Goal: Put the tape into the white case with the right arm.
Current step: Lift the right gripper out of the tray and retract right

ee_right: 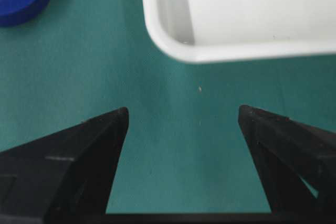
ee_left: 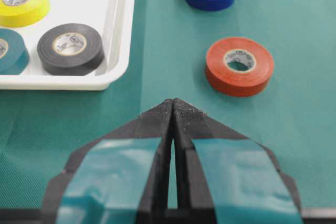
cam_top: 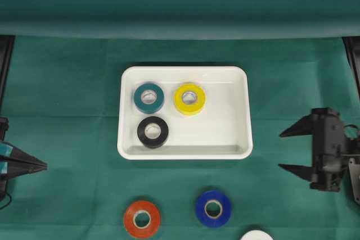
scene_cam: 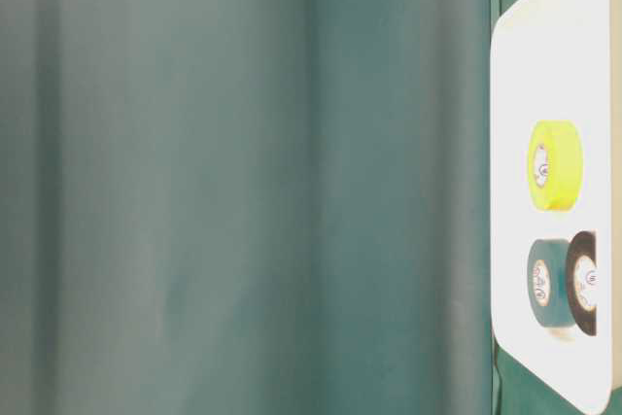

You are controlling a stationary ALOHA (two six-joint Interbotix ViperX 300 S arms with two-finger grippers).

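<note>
Case: the white case [cam_top: 242, 113] lay in the middle of the green bench [cam_top: 67, 82]; shallow, glossy, with a raised rim and rounded corners.
Inside the case: a teal roll [cam_top: 148, 98], a yellow roll [cam_top: 189, 99] and a black roll [cam_top: 152, 132] lay flat on their sides in its left half and middle; the right end was bare.
Tape left on the bench: an orange roll [cam_top: 142, 218] and a blue roll [cam_top: 213, 208] lay flat below the case, near each other but apart; a white roll [cam_top: 257, 235] showed only partly at the bottom edge.
Right arm: the right gripper [cam_top: 288, 149] sat to the right of the case, clear of it; its fingers [ee_right: 100, 145] stood well apart with only bare cloth between them, holding nothing.
Left arm: the left gripper [ee_left: 173, 103] rested at the left edge; its blue-banded fingers [ee_left: 152, 124] were pressed together, holding nothing.
Handling, as a judgement: the rolls looked light and stiff, with smooth, possibly slippery outer faces; they should not crush or break.
Where to take hold, as a judgement: across the outer wall of the blue roll, the nearest to the right gripper; or one finger in the hole and one outside, pinching the ring.
</note>
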